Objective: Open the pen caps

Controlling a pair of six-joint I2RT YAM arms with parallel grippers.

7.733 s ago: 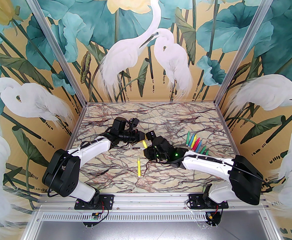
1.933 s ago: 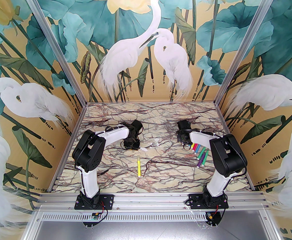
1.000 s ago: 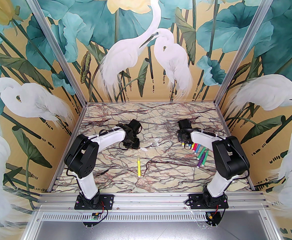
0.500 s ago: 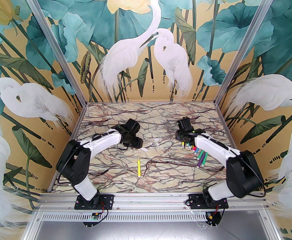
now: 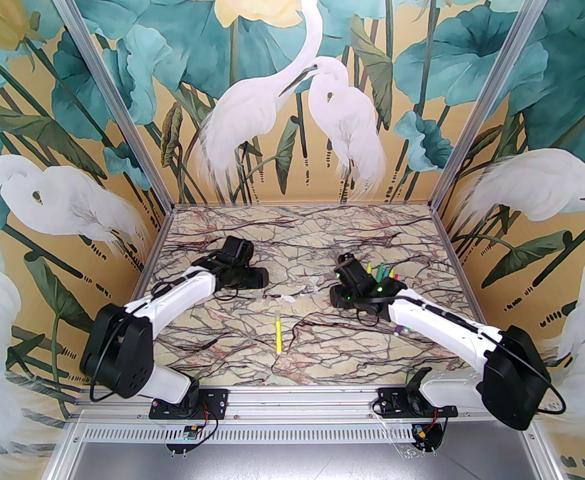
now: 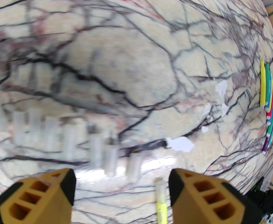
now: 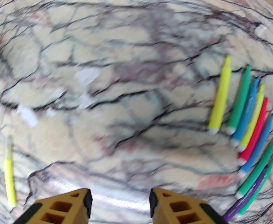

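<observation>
**Both arms let go, one pen left**

The left gripper and right gripper have opened, empty, and drawn back. Uncapped pens fan at 3 o'clock, with the caps lined up near centre. A yellow pen at 6 o'clock is still capped, likely the last.

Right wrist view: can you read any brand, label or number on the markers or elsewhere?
No text is readable.
Light blue marker: faint marks on its barrel, too blurred to read.
Lone yellow marker: faint marks, also too blurred.
</observation>
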